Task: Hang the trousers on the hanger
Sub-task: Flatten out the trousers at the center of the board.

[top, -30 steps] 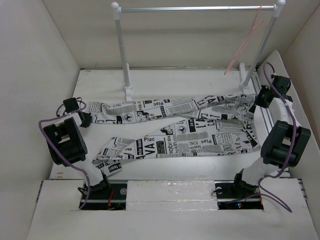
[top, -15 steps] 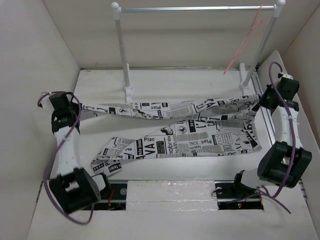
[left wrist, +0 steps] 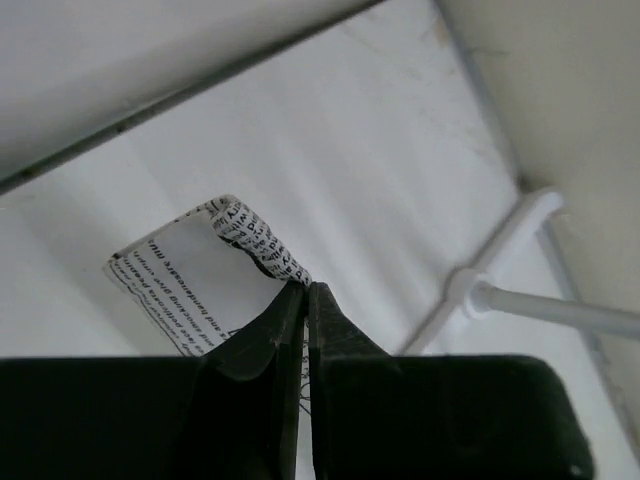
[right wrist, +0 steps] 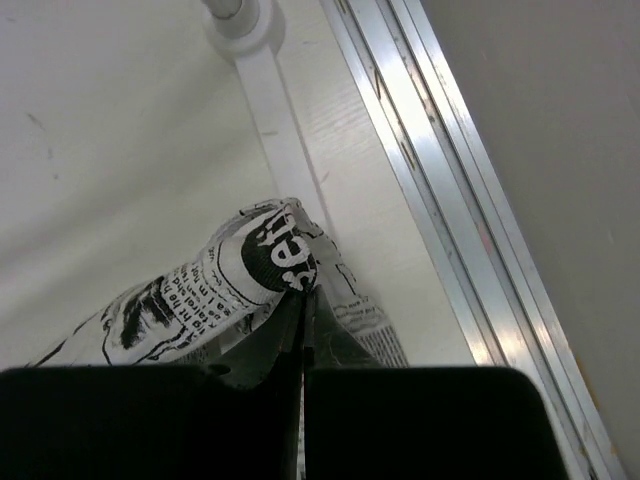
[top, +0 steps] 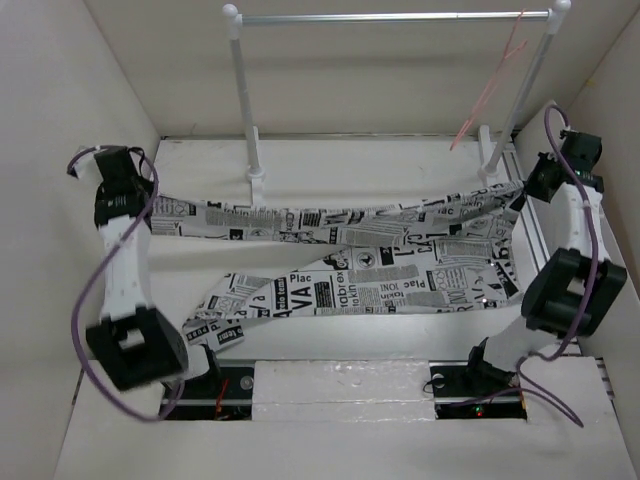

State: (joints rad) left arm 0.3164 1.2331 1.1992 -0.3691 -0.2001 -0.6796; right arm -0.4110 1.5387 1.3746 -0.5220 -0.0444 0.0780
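Note:
The newspaper-print trousers (top: 350, 240) are stretched across the table, one leg pulled taut between my two grippers, the other leg lying slack toward the front left. My left gripper (top: 150, 205) is shut on the leg's end, seen in the left wrist view (left wrist: 250, 245). My right gripper (top: 525, 190) is shut on the waist end, seen in the right wrist view (right wrist: 270, 255). The thin pink hanger (top: 490, 85) hangs at the right end of the rack's crossbar, above and behind my right gripper.
The white-posted rack (top: 245, 110) with a silver crossbar (top: 390, 17) stands at the back. Its foot shows in the left wrist view (left wrist: 480, 290) and the right wrist view (right wrist: 250, 30). An aluminium rail (right wrist: 450, 180) runs along the right wall. White walls close in on both sides.
Both arms have lifted and moved outward and back. The held trouser leg has been pulled straighter and raised off the table between the grippers.

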